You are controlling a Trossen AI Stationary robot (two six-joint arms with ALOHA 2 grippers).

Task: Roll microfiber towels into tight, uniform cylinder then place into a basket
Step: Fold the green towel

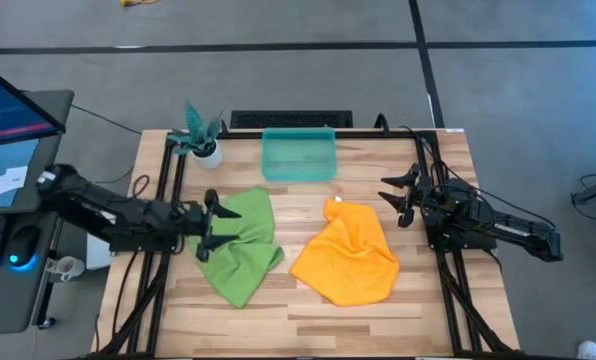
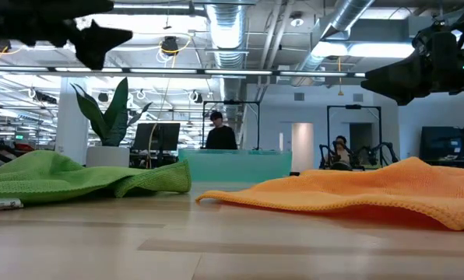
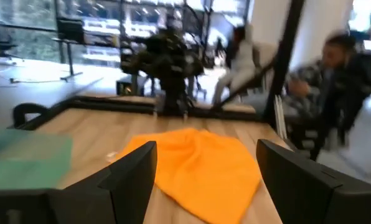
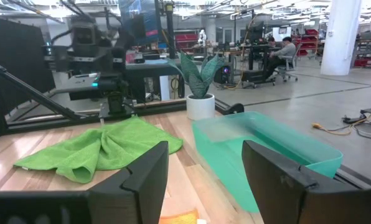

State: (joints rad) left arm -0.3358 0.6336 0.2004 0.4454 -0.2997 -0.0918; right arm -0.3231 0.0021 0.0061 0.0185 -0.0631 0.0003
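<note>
Towels both lie flat and unrolled on the wooden surface. Green towel is on the left half, crumpled; orange towel is on the right half, spread w/ one corner pointing toward the basket. Basket sits at the far edge, centre, apart from both towels, nothing visible inside it.

Left claw hangs over the green towel's left edge, fingers spread, released, nothing between them. In the low view it is up above the cloth, not touching. Left wrist view looks across at the orange towel, well ahead of the fingers.

Right claw hovers just beside the orange towel's upper right corner, also released and holding nothing; low view shows it raised off the surface. Right wrist view has the basket just ahead, green towel farther off.

White pot w/ plant stands at the far left corner, next to the basket.

No readable labels or writing on towels or basket.
</note>
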